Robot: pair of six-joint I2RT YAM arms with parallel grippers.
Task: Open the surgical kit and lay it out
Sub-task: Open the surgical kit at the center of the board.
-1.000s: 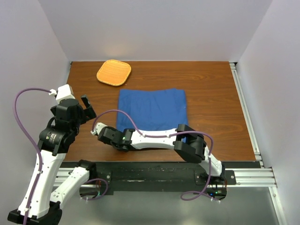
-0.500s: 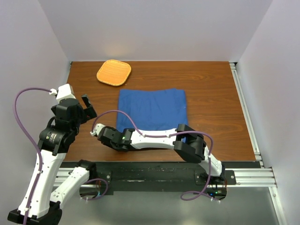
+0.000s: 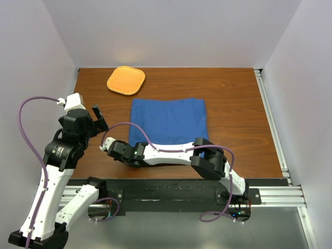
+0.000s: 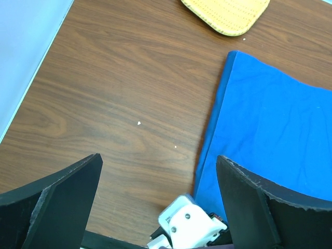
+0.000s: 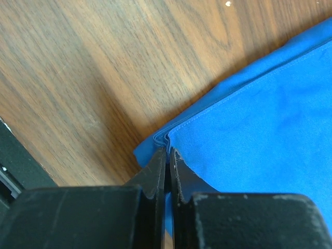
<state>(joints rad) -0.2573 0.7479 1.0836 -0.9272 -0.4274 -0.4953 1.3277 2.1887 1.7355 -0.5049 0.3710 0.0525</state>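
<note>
The top camera overlooks the whole bench (image 3: 238, 119) from above and behind the arms. The left wrist camera looks down from high up between its fingers (image 4: 57, 202). The right wrist camera sits close on the blue cloth wrap (image 5: 259, 114), which shows in all three views.

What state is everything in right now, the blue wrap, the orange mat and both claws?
Blue cloth wrap: folded closed, flat on the table, contents hidden.
Orange mat: flat at the far left, apart from the wrap.
Left claw: open, empty, above the table left of the wrap.
Right claw: shut on the wrap's near left corner.
</note>
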